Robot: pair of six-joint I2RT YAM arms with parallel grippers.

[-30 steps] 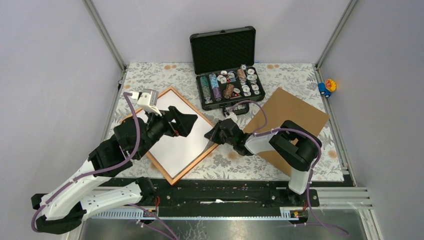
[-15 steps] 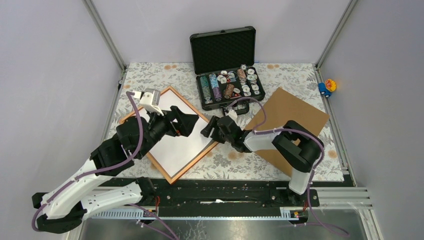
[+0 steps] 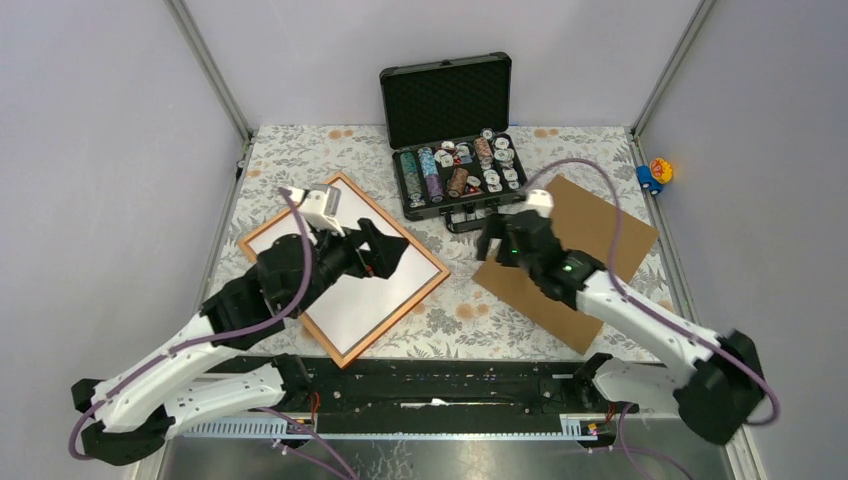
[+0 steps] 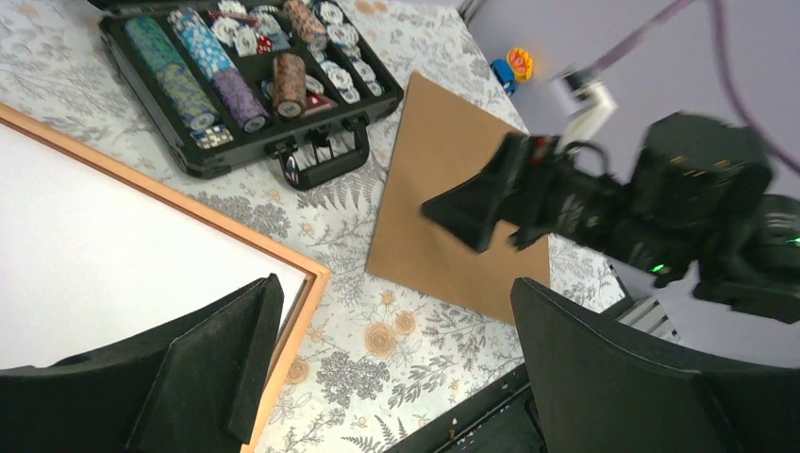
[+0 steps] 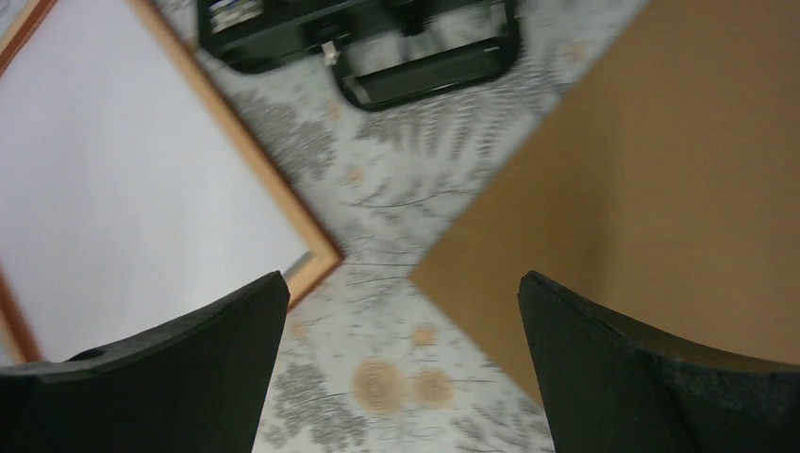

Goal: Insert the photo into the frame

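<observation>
The frame point(image 3: 398, 320) lies flat at the table's left centre, a thin orange-brown wooden rectangle turned like a diamond. The photo point(image 3: 365, 300) rests inside it with its plain white back up; its printed side is hidden. My left gripper point(image 3: 392, 250) hovers open over the frame's right part, and in the left wrist view its left finger sits above the photo point(image 4: 94, 236) and the frame point(image 4: 189, 212) edge. My right gripper point(image 3: 497, 238) is open above the near-left corner of the cardboard, clear of the frame point(image 5: 245, 142). Both grippers point(image 4: 391, 293) point(image 5: 401, 283) hold nothing.
A brown cardboard board point(image 3: 580, 250) lies right of the frame. An open black case point(image 3: 455, 165) of chips stands at the back centre, its handle point(image 5: 425, 66) facing the arms. A small blue and yellow toy point(image 3: 655, 172) sits off the table's back right edge.
My right gripper opened at the frame's right corner and swung right to above the cardboard's left corner. The left arm shifted slightly right, still open.
</observation>
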